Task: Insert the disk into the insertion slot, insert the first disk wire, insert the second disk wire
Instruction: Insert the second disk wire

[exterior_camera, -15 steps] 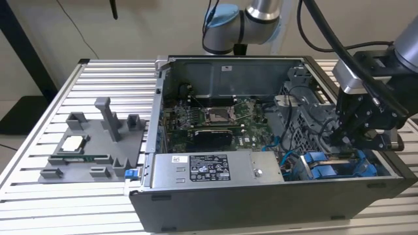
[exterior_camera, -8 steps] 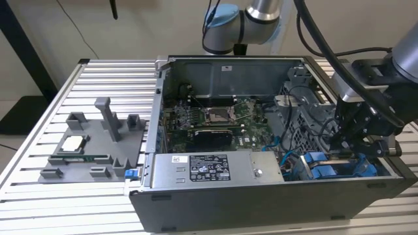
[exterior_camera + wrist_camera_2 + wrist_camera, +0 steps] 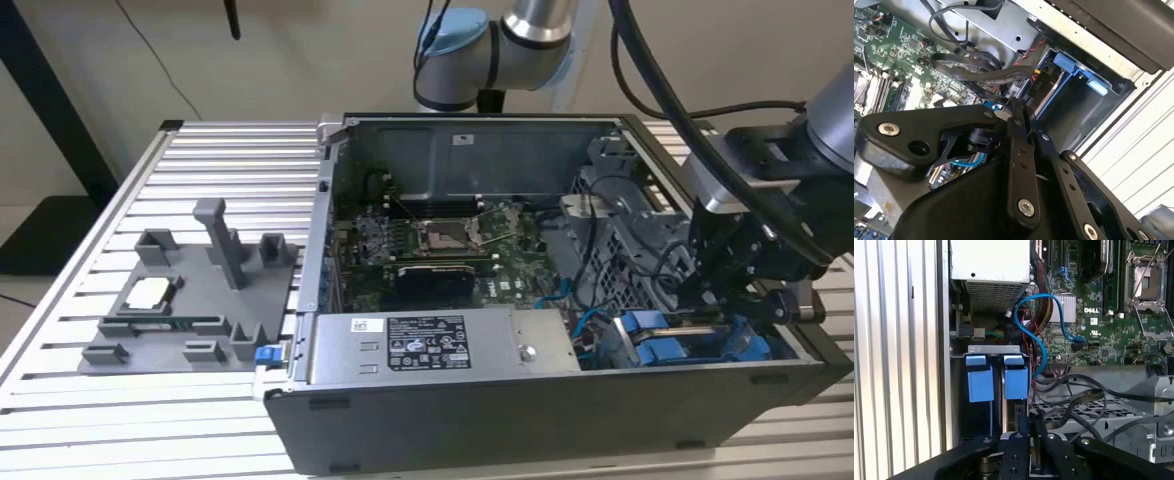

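Observation:
The disk (image 3: 1016,382) stands on edge in the insertion slot at the case's front corner, its blue carrier (image 3: 647,342) showing beside a second blue carrier (image 3: 979,384). In the second wrist view a strip of its silver body (image 3: 1046,94) shows under the blue handle. My gripper (image 3: 703,305) hangs just over the disk's rear edge with its fingers drawn together, shut (image 3: 1015,107) (image 3: 1023,425). A bundle of black disk wires (image 3: 989,75) runs past the fingertips to a black and orange connector (image 3: 1037,82) at the disk's end. Whether a wire is pinched is hidden.
The open computer case (image 3: 561,400) lies on a slatted aluminium table (image 3: 227,150). Inside are the motherboard (image 3: 441,240), a silver power supply (image 3: 427,345), a blue cable loop (image 3: 1039,335) and a metal drive cage (image 3: 1089,410). On the exterior view's left stands a grey fixture (image 3: 187,300) with parts.

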Available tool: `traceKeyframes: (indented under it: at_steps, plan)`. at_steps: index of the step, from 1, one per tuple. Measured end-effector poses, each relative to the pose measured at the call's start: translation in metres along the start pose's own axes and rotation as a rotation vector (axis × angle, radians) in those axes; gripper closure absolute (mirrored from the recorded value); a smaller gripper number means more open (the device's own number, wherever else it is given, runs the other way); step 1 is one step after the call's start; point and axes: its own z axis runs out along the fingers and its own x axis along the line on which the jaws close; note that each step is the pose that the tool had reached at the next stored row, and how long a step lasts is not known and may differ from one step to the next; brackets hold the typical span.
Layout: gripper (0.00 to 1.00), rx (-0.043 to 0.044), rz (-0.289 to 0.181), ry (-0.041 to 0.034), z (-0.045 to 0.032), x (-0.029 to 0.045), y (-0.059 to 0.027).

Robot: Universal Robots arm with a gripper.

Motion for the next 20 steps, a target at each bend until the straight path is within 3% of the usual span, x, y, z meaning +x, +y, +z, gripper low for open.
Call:
traceKeyframes:
  at_steps: [20]
  plan:
    - [0.84,0.0018,0.0,0.0002,0.005,0.002,-0.0035]
